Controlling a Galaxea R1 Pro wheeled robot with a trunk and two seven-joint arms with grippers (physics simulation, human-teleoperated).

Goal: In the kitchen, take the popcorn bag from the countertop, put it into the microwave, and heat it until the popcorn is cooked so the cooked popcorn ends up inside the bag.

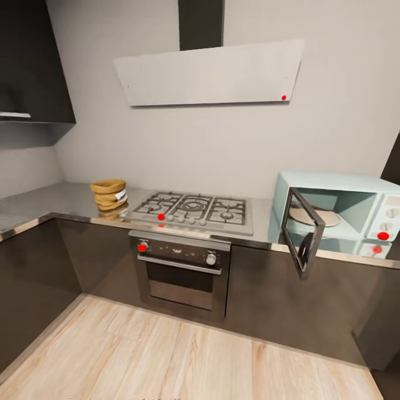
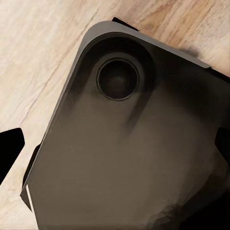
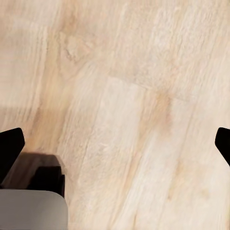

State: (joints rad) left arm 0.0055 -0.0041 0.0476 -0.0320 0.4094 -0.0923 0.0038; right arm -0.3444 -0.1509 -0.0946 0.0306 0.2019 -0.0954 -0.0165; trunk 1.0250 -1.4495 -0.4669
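Observation:
The tan popcorn bag (image 1: 109, 194) stands upright on the grey countertop (image 1: 66, 203), left of the gas hob. At the counter's right end sits the mint-blue microwave (image 1: 355, 208), its dark glass door (image 1: 301, 230) swung open toward me and a round turntable showing inside. My left gripper (image 2: 115, 148) is open, with black fingertips (image 2: 10, 149) far apart, over a dark rounded part of my own base. Also open, my right gripper (image 3: 115, 143) hangs over the wooden floor with nothing between its fingers.
A gas hob (image 1: 191, 210) lies between bag and microwave, above a built-in oven (image 1: 180, 269). A slanted hood (image 1: 211, 75) hangs over it. Dark cabinets (image 1: 33, 61) are at upper left. Light wooden floor (image 1: 183, 361) stretches before the counter.

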